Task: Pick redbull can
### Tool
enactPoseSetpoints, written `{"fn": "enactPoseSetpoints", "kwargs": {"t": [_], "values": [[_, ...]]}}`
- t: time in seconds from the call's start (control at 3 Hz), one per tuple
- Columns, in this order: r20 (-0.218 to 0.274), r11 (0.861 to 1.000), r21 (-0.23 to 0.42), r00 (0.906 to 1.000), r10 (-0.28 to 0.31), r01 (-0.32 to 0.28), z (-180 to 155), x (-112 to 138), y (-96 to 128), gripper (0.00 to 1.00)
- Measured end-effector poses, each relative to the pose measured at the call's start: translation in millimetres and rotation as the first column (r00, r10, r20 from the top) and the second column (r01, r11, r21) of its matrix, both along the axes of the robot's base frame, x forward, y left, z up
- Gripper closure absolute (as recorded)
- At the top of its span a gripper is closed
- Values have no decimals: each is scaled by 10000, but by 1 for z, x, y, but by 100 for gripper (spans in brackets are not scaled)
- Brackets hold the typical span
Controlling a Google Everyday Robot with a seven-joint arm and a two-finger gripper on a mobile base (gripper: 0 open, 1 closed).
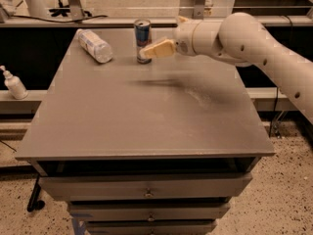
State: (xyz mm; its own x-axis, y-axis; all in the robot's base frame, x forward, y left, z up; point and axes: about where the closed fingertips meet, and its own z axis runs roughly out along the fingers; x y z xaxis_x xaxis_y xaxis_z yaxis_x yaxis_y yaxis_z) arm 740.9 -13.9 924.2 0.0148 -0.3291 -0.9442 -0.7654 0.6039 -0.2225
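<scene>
The redbull can (pixel 142 35), slim, blue and silver with a silver top rim, stands upright at the far edge of the grey table (pixel 146 116), near its middle. My gripper (pixel 157 49), cream-coloured at the end of the white arm (pixel 244 33), reaches in from the right well above the tabletop. Its tip lies right next to the can's lower right side and overlaps it in the camera view. I cannot tell whether it touches the can.
A clear plastic bottle (pixel 94 45) lies on its side at the table's far left. A small pump bottle (pixel 13 83) stands on a lower ledge to the left. Drawers (pixel 146 192) sit below the tabletop. Railings run behind the table.
</scene>
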Motion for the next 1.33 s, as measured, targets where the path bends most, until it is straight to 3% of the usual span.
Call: {"fn": "enactPoseSetpoints", "kwargs": {"t": [0.67,1.33], "values": [[-197,9958,906,9997,152,-134,-24,44,26,0],[-341,9932,1094,9985,429,-390,-31,52,39,41]]}}
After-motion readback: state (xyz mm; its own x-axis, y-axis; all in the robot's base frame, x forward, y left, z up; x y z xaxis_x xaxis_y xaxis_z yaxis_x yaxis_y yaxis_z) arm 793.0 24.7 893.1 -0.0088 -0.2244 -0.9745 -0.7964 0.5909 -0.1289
